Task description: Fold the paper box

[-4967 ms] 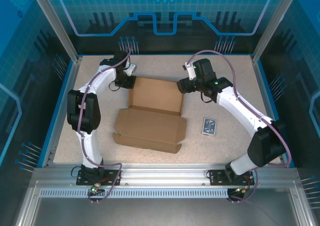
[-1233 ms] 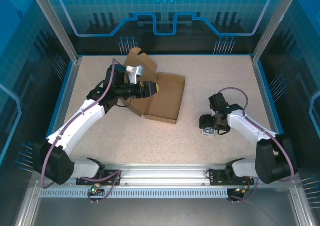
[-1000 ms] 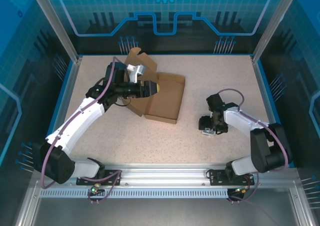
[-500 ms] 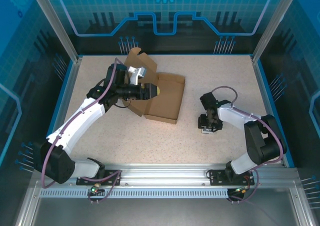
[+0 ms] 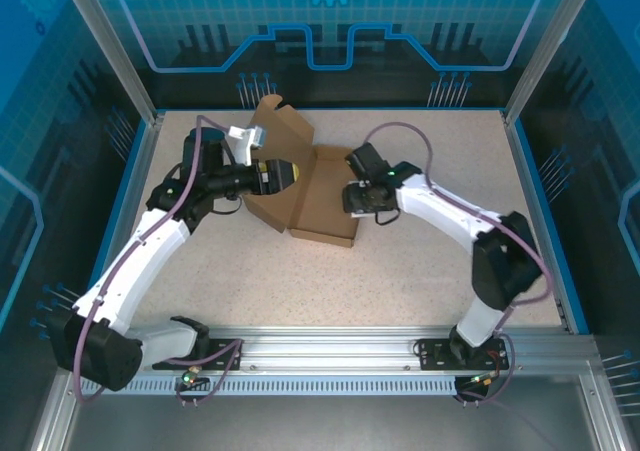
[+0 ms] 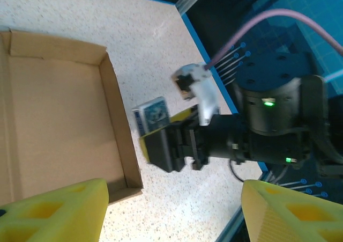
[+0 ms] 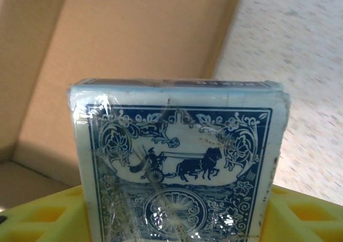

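The plain brown cardboard paper box [image 5: 325, 209] lies on the speckled tabletop [image 5: 420, 271], slightly toward 11 o'clock from its centre. It is partly folded into a shallow rectangular tray, mouth up, with low upright walls. At its 10 o'clock side a broad flap [image 5: 275, 121] stands raised and tilted.

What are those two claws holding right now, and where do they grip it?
The right gripper holds the blue card pack, pinched by its two side edges. The left gripper stands open by the paper box, with nothing between its fingers.
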### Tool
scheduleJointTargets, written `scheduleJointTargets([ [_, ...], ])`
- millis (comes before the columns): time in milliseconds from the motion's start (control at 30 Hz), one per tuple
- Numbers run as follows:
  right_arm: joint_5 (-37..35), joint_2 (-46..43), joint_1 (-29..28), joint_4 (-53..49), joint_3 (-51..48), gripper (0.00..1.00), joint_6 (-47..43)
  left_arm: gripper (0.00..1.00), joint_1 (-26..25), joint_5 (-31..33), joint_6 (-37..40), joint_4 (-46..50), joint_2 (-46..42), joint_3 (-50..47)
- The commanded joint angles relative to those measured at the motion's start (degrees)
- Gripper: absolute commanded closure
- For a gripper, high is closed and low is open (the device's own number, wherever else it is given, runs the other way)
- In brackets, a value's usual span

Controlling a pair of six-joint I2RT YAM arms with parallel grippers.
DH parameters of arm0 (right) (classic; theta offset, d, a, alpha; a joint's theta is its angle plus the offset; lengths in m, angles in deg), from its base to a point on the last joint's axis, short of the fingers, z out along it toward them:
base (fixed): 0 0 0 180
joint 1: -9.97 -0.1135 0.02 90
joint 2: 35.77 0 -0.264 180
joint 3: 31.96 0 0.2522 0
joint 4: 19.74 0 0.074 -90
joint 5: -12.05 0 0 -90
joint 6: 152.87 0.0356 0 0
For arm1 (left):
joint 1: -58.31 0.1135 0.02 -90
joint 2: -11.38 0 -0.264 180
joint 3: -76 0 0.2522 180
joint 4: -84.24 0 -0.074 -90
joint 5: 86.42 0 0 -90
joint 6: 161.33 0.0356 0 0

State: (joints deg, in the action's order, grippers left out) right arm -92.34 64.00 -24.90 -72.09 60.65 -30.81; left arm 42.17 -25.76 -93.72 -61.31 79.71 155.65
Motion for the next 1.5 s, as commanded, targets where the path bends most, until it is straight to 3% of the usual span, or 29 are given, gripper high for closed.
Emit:
scheduleJointTargets([
  [0, 0.66, 7.32, -1.71, -2.97, 7.78, 0.33, -0.41, 0.32, 0.54, 1.17, 1.37, -0.50, -1.53, -1.07],
  [200, 1.70, 19.11, -2.34, -5.75, 20.06, 0.33, -1.23, 0.32, 0.76, 2.20, 2.53, 0.01, -2.58, -1.17],
  [533, 3.20, 27.77, -1.45, -6.62, 27.60, 0.28, -1.29, 0.32, 0.85, 2.73, 3.42, 0.41, -3.29, -1.09],
  [800, 3.84, 24.42, 0.13, -6.93, 27.17, 0.22, -2.88, 0.32, 0.85, 3.20, 3.84, 0.67, -3.49, -1.14],
  [1133, 4.30, 15.62, 3.38, -2.48, 21.45, 0.19, -12.18, 0.32, 0.94, 3.77, 4.46, 0.93, -3.86, -1.08],
  [1467, 3.23, 21.78, 9.58, -1.58, 28.69, 0.18, -13.88, 0.32, 1.02, 4.21, 4.73, 1.08, -4.31, -1.11],
])
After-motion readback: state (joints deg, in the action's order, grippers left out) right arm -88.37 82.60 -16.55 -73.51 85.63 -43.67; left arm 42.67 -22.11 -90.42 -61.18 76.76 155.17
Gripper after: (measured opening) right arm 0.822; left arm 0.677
